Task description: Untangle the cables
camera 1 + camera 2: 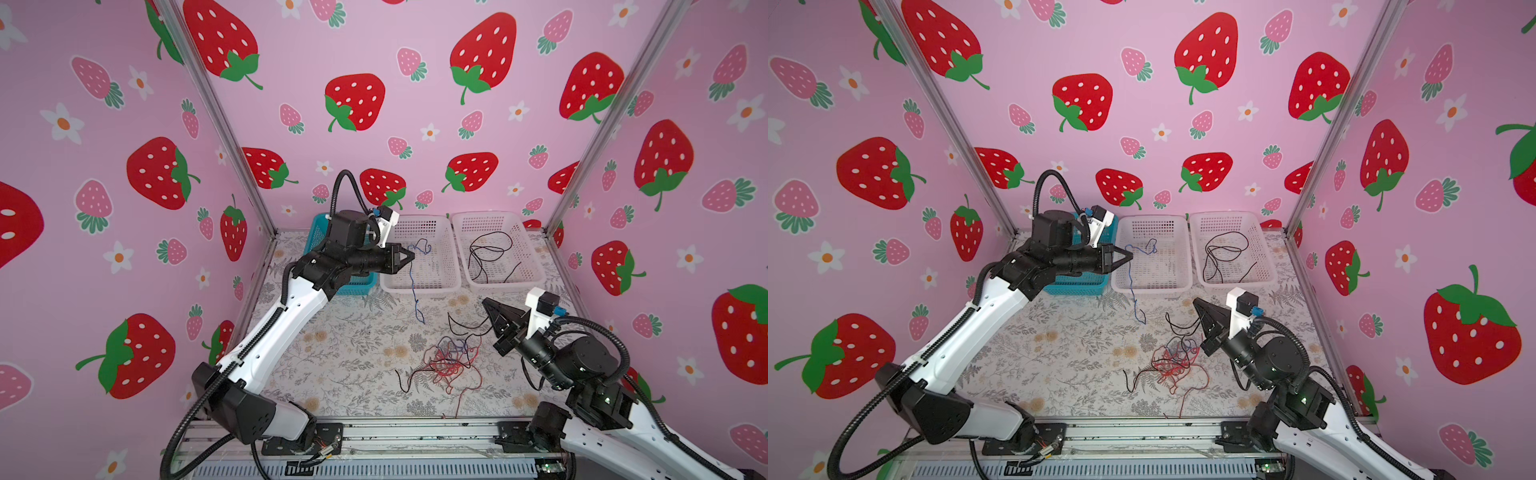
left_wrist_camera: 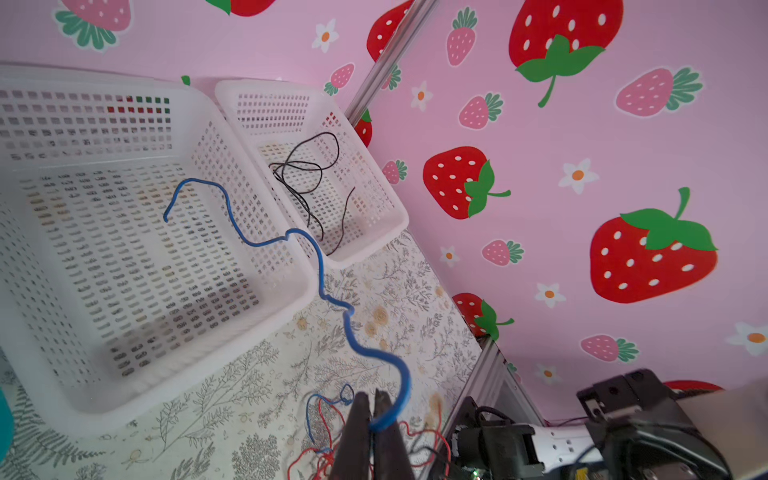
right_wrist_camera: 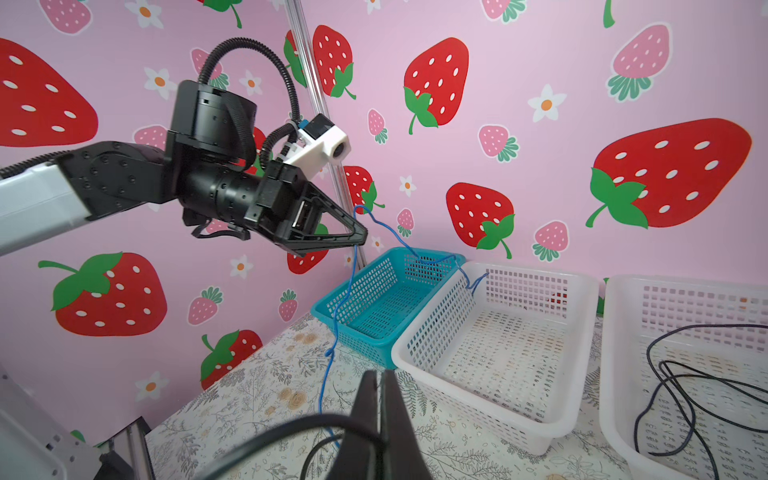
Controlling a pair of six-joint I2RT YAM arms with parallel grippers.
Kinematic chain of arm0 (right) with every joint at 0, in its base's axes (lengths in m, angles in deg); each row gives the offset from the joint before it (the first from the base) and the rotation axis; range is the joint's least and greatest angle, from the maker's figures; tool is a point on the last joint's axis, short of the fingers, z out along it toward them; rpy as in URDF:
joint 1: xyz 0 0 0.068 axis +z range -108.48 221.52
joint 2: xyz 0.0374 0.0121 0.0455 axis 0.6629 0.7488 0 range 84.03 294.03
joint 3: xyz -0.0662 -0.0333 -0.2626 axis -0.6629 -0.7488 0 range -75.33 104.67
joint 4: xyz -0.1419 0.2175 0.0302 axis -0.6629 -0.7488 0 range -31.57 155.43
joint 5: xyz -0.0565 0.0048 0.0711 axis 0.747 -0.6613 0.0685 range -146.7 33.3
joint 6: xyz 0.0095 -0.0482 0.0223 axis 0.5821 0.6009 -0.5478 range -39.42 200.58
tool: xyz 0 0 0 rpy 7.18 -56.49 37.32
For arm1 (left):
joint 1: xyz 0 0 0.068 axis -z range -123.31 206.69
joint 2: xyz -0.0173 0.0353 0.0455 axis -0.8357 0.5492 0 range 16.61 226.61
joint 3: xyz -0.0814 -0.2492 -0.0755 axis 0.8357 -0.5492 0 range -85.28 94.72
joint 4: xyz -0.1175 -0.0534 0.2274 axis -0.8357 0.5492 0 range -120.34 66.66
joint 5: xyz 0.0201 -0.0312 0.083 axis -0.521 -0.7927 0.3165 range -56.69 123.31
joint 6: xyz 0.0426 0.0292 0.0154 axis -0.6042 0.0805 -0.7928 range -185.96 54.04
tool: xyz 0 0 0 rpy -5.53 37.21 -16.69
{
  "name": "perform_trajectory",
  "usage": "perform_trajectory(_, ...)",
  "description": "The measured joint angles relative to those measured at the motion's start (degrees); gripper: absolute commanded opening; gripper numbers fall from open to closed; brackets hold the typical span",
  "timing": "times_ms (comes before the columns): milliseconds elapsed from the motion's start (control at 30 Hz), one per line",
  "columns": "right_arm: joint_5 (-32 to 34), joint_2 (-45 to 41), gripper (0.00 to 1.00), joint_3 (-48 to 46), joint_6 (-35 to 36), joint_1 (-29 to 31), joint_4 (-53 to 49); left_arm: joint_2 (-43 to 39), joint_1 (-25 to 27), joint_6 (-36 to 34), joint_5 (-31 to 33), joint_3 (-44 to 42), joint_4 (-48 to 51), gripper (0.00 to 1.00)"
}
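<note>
Top views: tangle (image 1: 446,363) of red, blue and black cables is laid front-centre on bench (image 1: 332,357). Just beyond it, right fingers (image 1: 489,305) are pressed together, a black cable pinched between them. Further back, blue cable (image 1: 412,282) is pinched by left fingers (image 1: 408,257) and hung near-vertical across middle white basket (image 1: 436,286) front rim, tail just short of tangle. Far row: teal basket (image 1: 314,239) empty, black cable (image 1: 490,249) held in right white basket (image 1: 507,286)

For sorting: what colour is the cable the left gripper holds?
Blue cable, best in the left wrist view.

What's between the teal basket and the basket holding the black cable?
A second white basket, seen in both top views, with the blue cable hanging over it.
</note>
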Motion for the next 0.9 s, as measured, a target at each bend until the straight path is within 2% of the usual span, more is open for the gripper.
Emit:
perform_trajectory(233,-1.2,-0.1,0.0,1.0,0.1,0.0,-2.2,12.0,-1.6,-2.4,2.1,3.4,-3.7,0.0)
perform_trajectory(467,-2.2,-0.2,0.0,2.2,0.1,0.0,-2.8,20.0,-3.0,-2.3,3.7,4.8,-6.2,0.0)
perform_trajectory(700,-3.5,-0.2,0.0,3.0,0.0,0.0,-3.0,25.7,-3.0,-2.7,5.3,12.7,-6.6,0.0)
perform_trajectory(900,-4.5,-0.3,0.0,3.0,-0.1,0.0,-3.3,30.6,-3.7,0.7,1.5,23.4,-2.7,0.0)
